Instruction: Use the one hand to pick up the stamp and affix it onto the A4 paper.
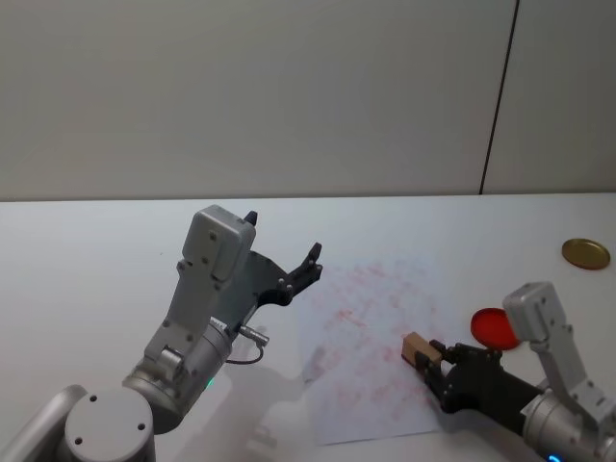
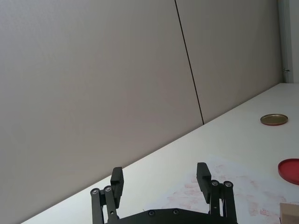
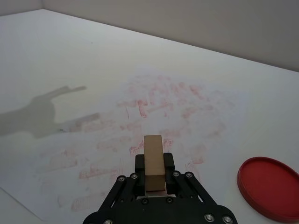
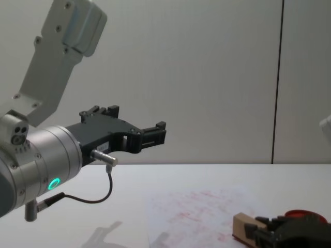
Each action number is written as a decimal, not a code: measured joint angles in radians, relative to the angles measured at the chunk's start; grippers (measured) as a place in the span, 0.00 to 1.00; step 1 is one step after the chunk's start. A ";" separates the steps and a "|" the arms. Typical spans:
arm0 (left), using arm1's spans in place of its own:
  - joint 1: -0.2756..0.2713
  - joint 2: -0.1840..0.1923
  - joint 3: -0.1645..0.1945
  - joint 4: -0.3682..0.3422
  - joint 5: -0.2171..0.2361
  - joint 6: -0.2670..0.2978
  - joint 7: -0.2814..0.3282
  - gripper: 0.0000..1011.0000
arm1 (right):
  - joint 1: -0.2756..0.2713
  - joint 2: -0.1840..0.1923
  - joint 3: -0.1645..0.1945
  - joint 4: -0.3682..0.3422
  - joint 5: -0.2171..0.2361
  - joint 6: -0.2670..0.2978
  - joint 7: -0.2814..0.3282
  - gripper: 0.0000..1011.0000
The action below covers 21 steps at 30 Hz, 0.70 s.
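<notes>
Tan wood stamp (image 1: 416, 346) sits clamped between the fingers of the right gripper (image 1: 433, 361), low over the right edge of the paper (image 1: 371, 308), near the red ink pad (image 1: 493, 327). The pick-up looks done, and pressing it onto the sheet is what's left. The left gripper (image 1: 284, 236) hovers open, raised left of the paper.

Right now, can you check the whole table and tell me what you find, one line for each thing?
Surface: white table, smooth.
Job's things: white A4 paper with faint red stamp marks lies flat; small light-wood block stamp held over its right part, contact unclear.
Clutter: flat round red ink pad right of the paper; round gold lid farther right.
Grippers: black right gripper shut on the stamp; black left gripper open, raised, holding nothing.
Cables: thin black cable loops at the left wrist.
Surroundings: grey wall panels, dark seam.
</notes>
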 joint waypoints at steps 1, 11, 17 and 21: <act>0.000 0.000 0.000 0.000 0.000 0.000 0.000 0.98 | -0.002 0.000 -0.001 0.001 -0.001 0.000 0.000 0.21; 0.000 0.000 0.000 0.000 0.000 0.000 0.000 0.98 | -0.008 0.003 -0.005 0.006 -0.013 0.001 0.000 0.22; 0.000 0.000 0.000 0.000 0.000 0.000 0.000 0.98 | -0.007 0.004 -0.007 0.008 -0.014 0.007 0.001 0.22; 0.000 0.000 0.000 0.000 0.000 0.000 0.000 0.98 | -0.008 0.005 -0.006 0.008 -0.009 0.007 0.000 0.21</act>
